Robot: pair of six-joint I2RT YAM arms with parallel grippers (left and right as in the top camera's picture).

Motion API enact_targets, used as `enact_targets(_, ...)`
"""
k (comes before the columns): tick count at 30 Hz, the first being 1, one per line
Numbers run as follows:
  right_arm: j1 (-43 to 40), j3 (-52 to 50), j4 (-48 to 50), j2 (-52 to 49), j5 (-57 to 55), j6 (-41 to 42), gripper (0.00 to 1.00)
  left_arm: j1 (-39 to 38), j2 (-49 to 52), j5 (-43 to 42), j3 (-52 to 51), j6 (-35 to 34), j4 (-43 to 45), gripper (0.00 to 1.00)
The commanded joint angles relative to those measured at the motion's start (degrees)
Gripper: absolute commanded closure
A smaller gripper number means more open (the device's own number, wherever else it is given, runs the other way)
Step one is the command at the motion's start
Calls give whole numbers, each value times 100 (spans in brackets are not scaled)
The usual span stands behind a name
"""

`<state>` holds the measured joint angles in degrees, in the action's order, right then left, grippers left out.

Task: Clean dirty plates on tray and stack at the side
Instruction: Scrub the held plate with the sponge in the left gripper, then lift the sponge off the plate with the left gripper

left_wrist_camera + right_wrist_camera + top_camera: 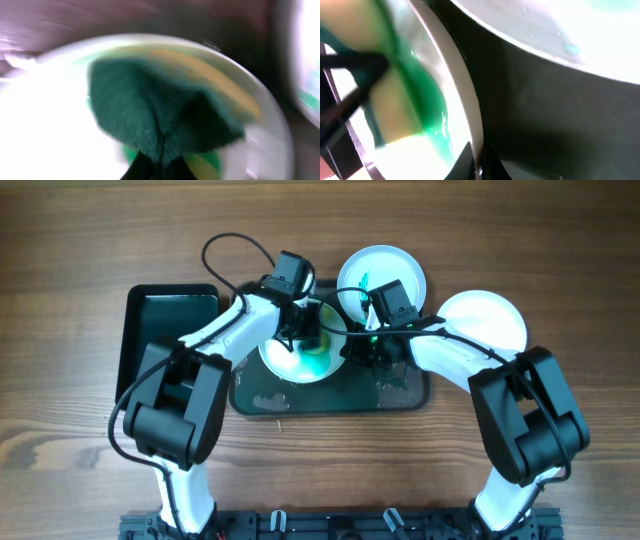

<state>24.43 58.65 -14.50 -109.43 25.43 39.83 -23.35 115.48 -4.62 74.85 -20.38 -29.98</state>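
A white plate (292, 358) smeared with green lies on the black tray (330, 395). My left gripper (300, 330) is shut on a green-and-yellow sponge (160, 107) and presses it onto the plate's face (45, 125). My right gripper (357, 345) is shut on the plate's right rim (470, 120), with one finger on each side of the edge. The sponge's green side and the green smear (427, 107) show in the right wrist view. A second white plate (368, 272) with green marks sits at the tray's far edge.
A clean white plate (492, 320) lies on the wooden table right of the tray. An empty black bin (170, 330) stands left of the tray. Smears and crumbs mark the tray's front part (395, 388).
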Motion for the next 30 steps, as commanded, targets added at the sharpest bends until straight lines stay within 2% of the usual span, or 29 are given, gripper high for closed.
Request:
enact_targets(1, 57, -22, -96, -138, 96, -87, 96, 192, 155, 3381, -96, -1261, -501, 96)
enact_targets(4, 57, -22, -96, -138, 31, -85, 96, 197, 155, 3250, -96, -1729, -1314, 96)
enact_targets(7, 57, -22, -96, -138, 31, -85, 96, 192, 153, 2020, -96, -1733, -1921, 96)
enact_targets(8, 57, -22, -94, -138, 33, -85, 96, 192, 153, 1475, -96, -1547, -2013, 96)
enact_targets(10, 57, -22, -94, -138, 35, -85, 96, 199, 153, 35, -96, -697, -2052, 96)
enact_targets(14, 57, -22, -103, -138, 37, -85, 96, 199, 90, -2658, -92, 553, -2096, 96)
enact_targets(16, 57, -22, -109, -138, 39, -85, 96, 219, 2, -3403, -74, 863, -2138, 96)
enact_targets(20, 57, -22, -118, -138, 39, -87, 96, 472, -295, -3316, 177, 859, -2339, 96)
enact_targets(26, 57, -20, -98, -136, 39, -83, 96, 1241, -1056, -1646, 745, 299, -2562, 96)
enact_targets(30, 79, 15, -170, 61, -151, -87, 96, 1746, -1351, -1012, 817, 170, -2559, 96)
